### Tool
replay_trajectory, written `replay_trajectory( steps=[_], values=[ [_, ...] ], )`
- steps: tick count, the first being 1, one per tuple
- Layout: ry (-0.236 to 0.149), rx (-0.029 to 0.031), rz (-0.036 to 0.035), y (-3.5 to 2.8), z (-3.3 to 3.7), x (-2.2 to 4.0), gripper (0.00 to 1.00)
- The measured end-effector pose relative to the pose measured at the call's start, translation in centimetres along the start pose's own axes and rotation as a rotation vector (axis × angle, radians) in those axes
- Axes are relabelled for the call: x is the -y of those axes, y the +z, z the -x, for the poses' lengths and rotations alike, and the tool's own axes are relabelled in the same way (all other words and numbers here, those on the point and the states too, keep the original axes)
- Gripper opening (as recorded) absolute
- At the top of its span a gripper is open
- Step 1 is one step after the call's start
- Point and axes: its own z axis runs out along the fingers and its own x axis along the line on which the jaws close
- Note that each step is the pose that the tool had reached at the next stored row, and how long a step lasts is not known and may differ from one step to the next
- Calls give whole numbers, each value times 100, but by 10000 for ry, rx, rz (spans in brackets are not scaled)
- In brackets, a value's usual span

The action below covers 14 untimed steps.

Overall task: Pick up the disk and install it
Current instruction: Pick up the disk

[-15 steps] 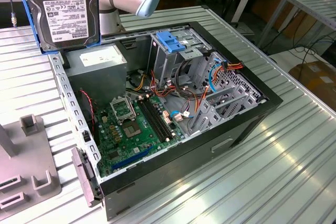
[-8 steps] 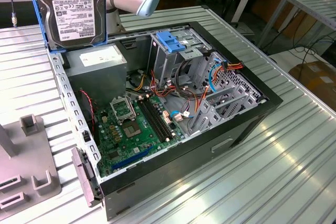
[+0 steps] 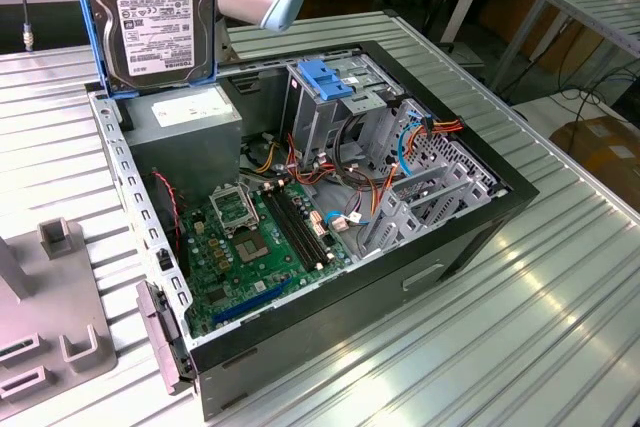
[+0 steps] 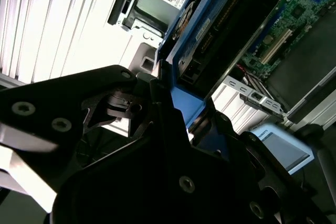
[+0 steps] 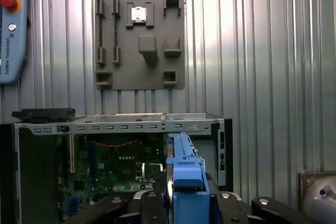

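Note:
The disk (image 3: pixel 155 17), silver with a white label and a blue carrier frame, hangs upright in the air above the far corner of the open computer case (image 3: pixel 480 217), at the exterior view's upper left. In the second wrist view my gripper (image 4: pixel 176 103) is opening on the blue edge of the disk (image 4: pixel 189 51), with a black finger (image 4: pixel 131 85) on either side. The first wrist view shows the disk (image 5: pixel 185 177) edge-on, between the gripper's fingers above the case's open interior. The metal drive cage with a blue latch (image 3: pixel 328 82) stands inside the case, to the exterior view's right of the disk.
A grey power-supply box (image 3: pixel 190 112) sits just below the disk. The green motherboard (image 3: pixel 250 237) and bundles of cables (image 3: pixel 350 187) lie on the case floor. A grey fixture plate (image 3: pixel 50 317) rests on the ribbed metal table (image 3: pixel 560 327). A pendant (image 5: pixel 13 24) lies beside the plate.

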Motion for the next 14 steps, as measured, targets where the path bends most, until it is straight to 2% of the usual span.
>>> replay_trajectory(
  steps=[5, 14],
  values=[
    [-1, 0, -1, -1, 4, 114, 37],
    [1, 0, 0, -2, 8, 255, 37]
  ],
)
